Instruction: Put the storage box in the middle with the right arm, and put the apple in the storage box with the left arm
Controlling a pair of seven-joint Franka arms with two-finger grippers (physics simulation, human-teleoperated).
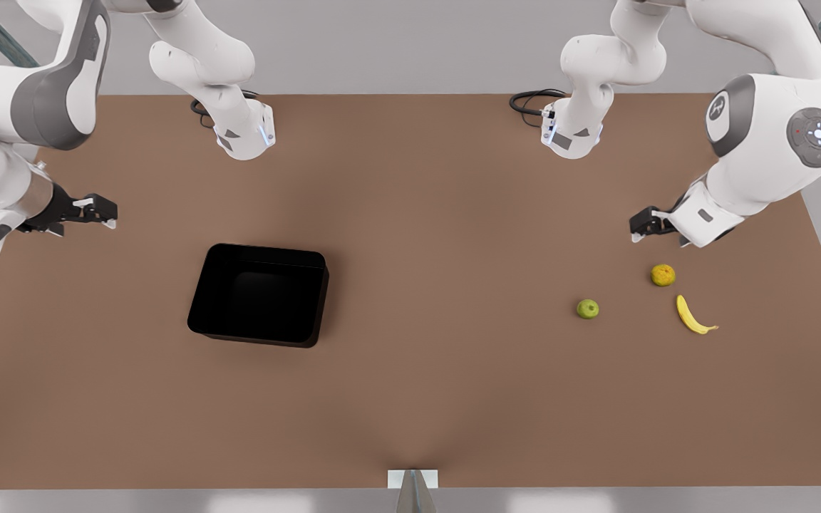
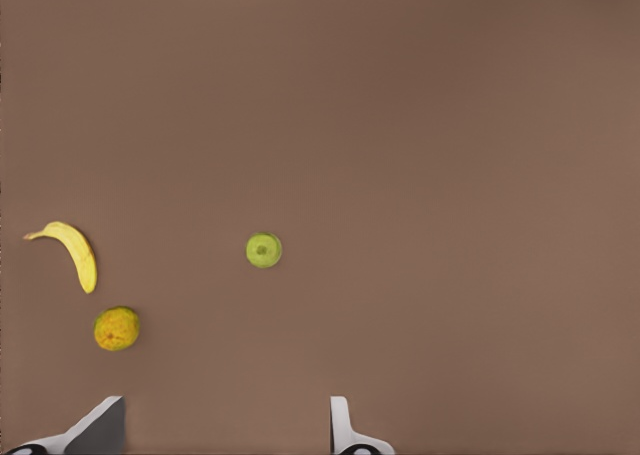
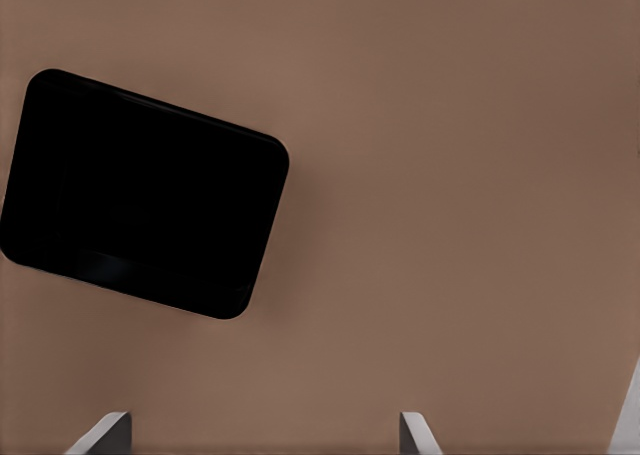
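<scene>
The black storage box rests empty on the brown table, left of centre in the front view; the right wrist view sees it from above. My right gripper hovers open above the table beyond the box's far-left corner, its fingertips wide apart. On the front view's right lies the small yellow-green apple. My left gripper hangs open above the table behind the fruits, holding nothing, and its fingertips stand apart.
A rough orange-yellow fruit and a banana lie close to the apple. Both arm bases stand at the table's far edge. A small white marker sits at the near edge.
</scene>
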